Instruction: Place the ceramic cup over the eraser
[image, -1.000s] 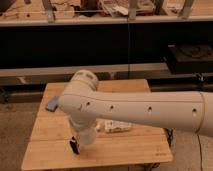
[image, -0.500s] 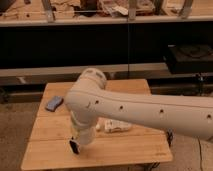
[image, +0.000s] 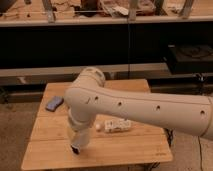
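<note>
Change: over the last second the arm (image: 145, 107) swings its big elbow joint from the left of the table toward the upper middle, uncovering more of the left side. The gripper (image: 76, 148) hardly shifts.
Gripper place: well above the lower left of the table (image: 140, 150), close to the front edge, pointing down.
Claw: partly closed. Whether anything is pinched in it cannot be told.
Eraser: I take the flat bluish piece at the table's upper left to be the eraser (image: 54, 103). It lies flat, uncovered, well apart from the gripper.
Ceramic cup: not picked out for certain. A pale object (image: 118, 125) lies at the table's middle, just right of the wrist, and is a capped bottle on its side. It has not moved in the last second.
Meaning for the task: nothing covers the eraser, so the placing is not yet done. The arm seems to be re-posing itself, not carrying anything.
Edges: the front edge is just below the gripper, and the eraser sits close to the left edge.
Open room: bare wood lies between the gripper and the eraser, and more across the lower right.
Overhead: the forearm spans the right half of the table, and dark shelving (image: 65, 47) stands behind.
</note>
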